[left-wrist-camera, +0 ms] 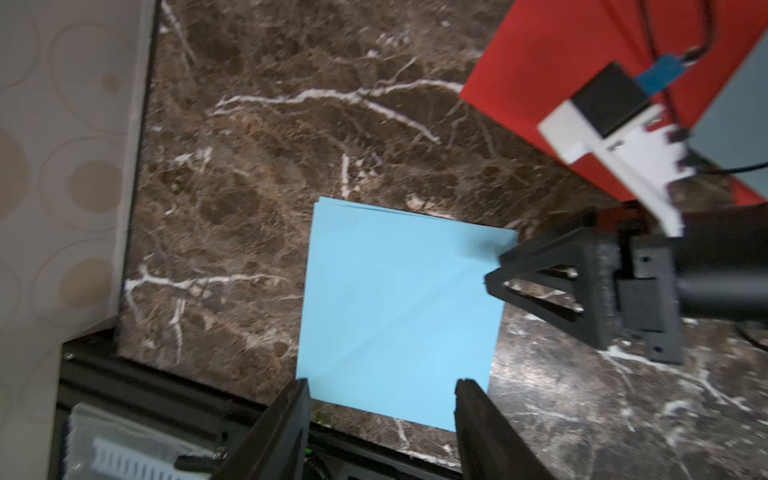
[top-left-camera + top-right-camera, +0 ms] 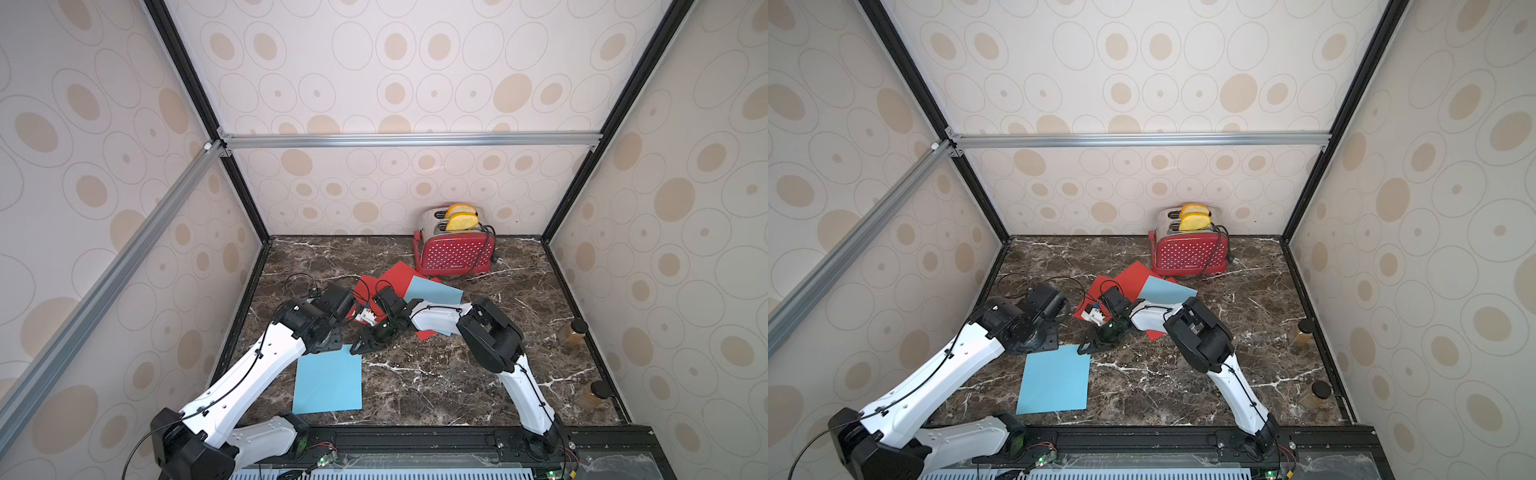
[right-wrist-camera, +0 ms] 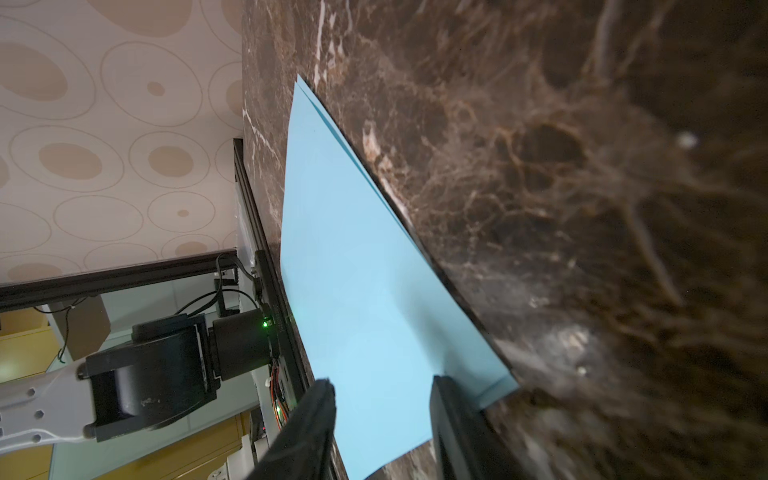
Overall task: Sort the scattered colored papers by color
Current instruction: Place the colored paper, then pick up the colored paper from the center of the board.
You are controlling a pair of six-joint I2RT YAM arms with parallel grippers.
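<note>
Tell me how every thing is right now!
blue stack, flat on table.
left gripper, open, empty.
right gripper, open, at blue stack's corner.
blue sheet, lying on red papers.
red papers, overlapping, unsorted.
toaster, upright, bread sticking up.
jars, upright, capped.

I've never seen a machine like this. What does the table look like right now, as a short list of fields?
sorted pile: blue stack, at least two sheets, flat near the front
mixed pile: red papers overlapping in front of the toaster, loose blue sheet on top
left gripper: open, empty, above the blue stack
right gripper: open, at the blue stack's back corner
extras: two jars by the right wall
sorting: unfinished
</note>
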